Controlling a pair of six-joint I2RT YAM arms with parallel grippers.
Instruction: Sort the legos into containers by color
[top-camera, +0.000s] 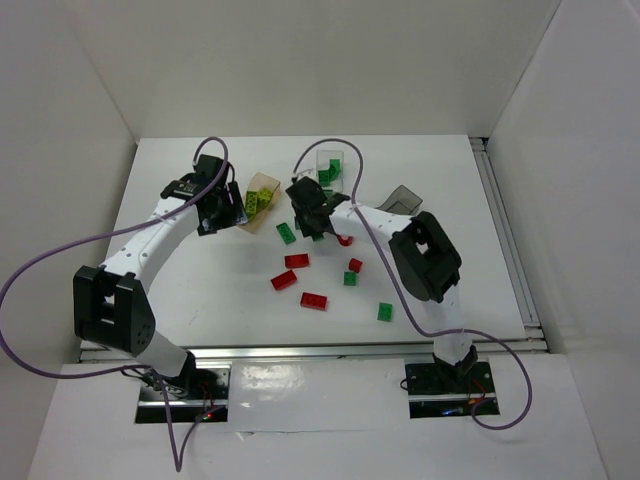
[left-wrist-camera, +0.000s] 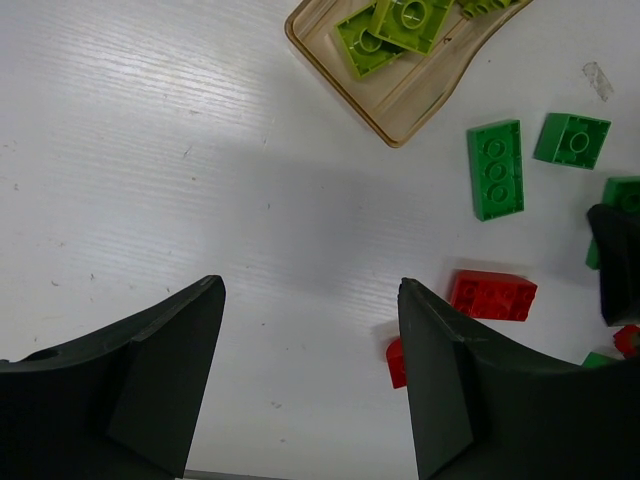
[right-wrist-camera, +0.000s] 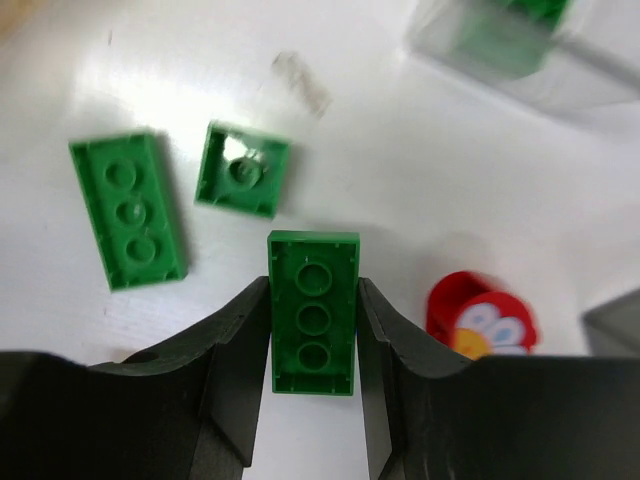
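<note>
Student: Black fingers (right-wrist-camera: 235, 370) fill the bottom of the right wrist view. What sits between them?

Legend: One long dark green brick (right-wrist-camera: 313, 310), underside up, with its long axis running from 12 to 6 o'clock, in line with the right gripper (right-wrist-camera: 313, 295). Both jaws press its long sides, a clenched grasp across the short width. Whether it is off the table (right-wrist-camera: 400, 200) cannot be told.

Student: Where should it go, and which arm is nearer?

Legend: By judgement, it belongs in the clear box (right-wrist-camera: 505, 40), blurred at 1 o'clock from the jaws, which holds dark green pieces. The right arm is the nearer. The left gripper (left-wrist-camera: 310, 290) hangs over the table with jaws released and nothing between them, and the orange-tan box (left-wrist-camera: 400, 110) lies at its 12 o'clock.

Student: And the counts?

Legend: There are three containers: orange-tan, clear and the dark grey box (top-camera: 400, 197). The right wrist view shows three dark green pieces: the grasped one, a second long brick (right-wrist-camera: 128, 210) at 10 o'clock and a square brick (right-wrist-camera: 243, 170) at 11 o'clock. One round red piece (right-wrist-camera: 478, 318) with a cartoon face lies at 3 o'clock. The top view shows four red bricks (top-camera: 297, 261) loose at 6 o'clock of the right gripper, and two small green bricks (top-camera: 385, 312) among them. The orange-tan box holds at least three yellow-green bricks (left-wrist-camera: 410, 15).
</note>
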